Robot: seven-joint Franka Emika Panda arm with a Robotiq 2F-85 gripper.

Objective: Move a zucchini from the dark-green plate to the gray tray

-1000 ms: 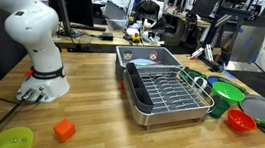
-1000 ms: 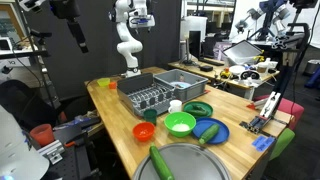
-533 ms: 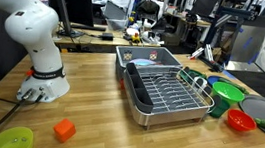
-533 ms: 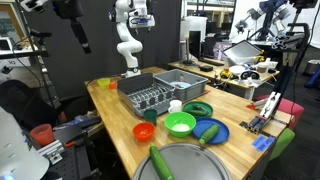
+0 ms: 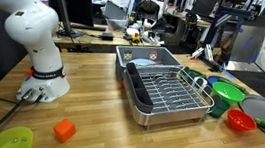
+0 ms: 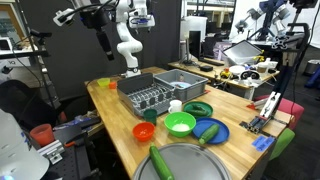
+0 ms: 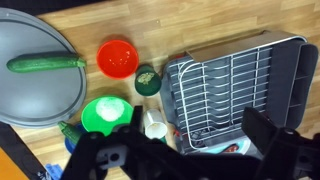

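Note:
One zucchini [image 7: 45, 63] lies on the gray tray [image 7: 25, 105], also seen in an exterior view [image 6: 161, 162]. A second zucchini [image 6: 210, 131] lies on a blue plate [image 6: 222, 128], not on the dark-green plate [image 6: 197, 108]. I cannot make out what that plate holds. In the wrist view it is hidden under my gripper [image 7: 190, 150]. The gripper is open and empty, high above the table over the white cup [image 7: 155, 128] and the rack's near end. In an exterior view it hangs high at the top [image 6: 104, 42].
A shiny metal pan with a wire rack [image 7: 235, 85] and a gray bin [image 6: 185, 78] stand mid-table. A red bowl [image 7: 118, 57], a bright green bowl [image 7: 105, 113] and a small dark cup [image 7: 147, 78] crowd beside the tray. A lime-green plate [image 5: 9, 139] and an orange block [image 5: 64, 130] lie by the arm's base.
In the exterior view that shows it, my gripper has swung to the right, high above the table. Nothing on the table has moved.

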